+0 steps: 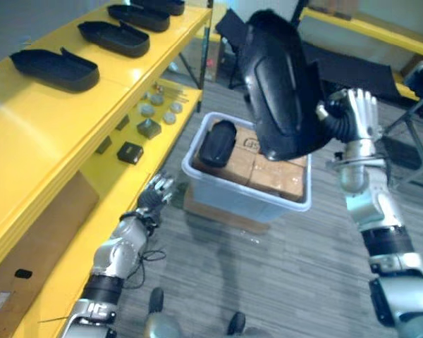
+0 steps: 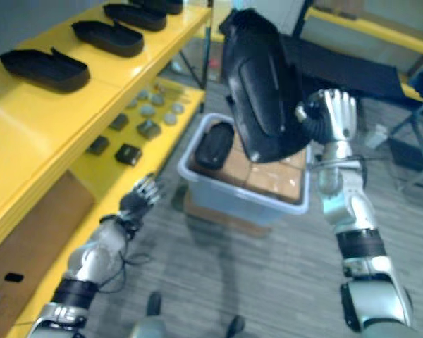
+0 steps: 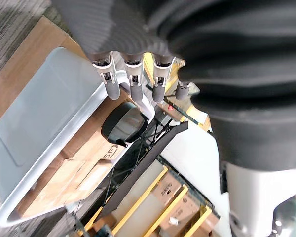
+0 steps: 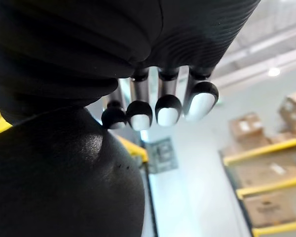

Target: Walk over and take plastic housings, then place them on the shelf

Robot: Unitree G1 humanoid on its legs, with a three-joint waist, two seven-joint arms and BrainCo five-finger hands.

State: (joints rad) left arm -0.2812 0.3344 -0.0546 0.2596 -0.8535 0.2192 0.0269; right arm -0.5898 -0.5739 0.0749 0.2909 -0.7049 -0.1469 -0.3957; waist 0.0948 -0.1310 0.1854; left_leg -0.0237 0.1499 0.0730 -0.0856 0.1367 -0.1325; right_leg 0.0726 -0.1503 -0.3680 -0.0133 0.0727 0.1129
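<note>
Left eye view, itemised.

1. Plastic housing [image 1: 278,91]: large, black, rounded shell. It is raised in the air above the bin, standing roughly upright, and touches nothing below it.
2. My right hand [image 1: 356,116]: clamped on the right edge of the plastic housing and carrying it. In the right wrist view my fingers [image 4: 167,109] lie in a row just beside its dark curved surface.
3. My left hand [image 1: 155,196]: low, beside the front edge of the lower shelf level and apart from the bin. Its fingers [image 3: 133,86] are straight and relaxed, holding nothing.
4. Bin [image 1: 247,201]: pale plastic tub on the floor, set on a flat piece of cardboard.
5. Cardboard boxes [image 1: 278,176]: brown, filling the bin.
6. Second housing [image 1: 217,143]: smaller and black, lying on the boxes at the bin's left end.
7. Yellow shelf [image 1: 49,134]: to my left.
8. Shelved housings [image 1: 55,68]: black shells in a row along the shelf's top level, open side up.
9. Small parts [image 1: 130,152]: dark blocks and grey discs on the lower level.
</note>
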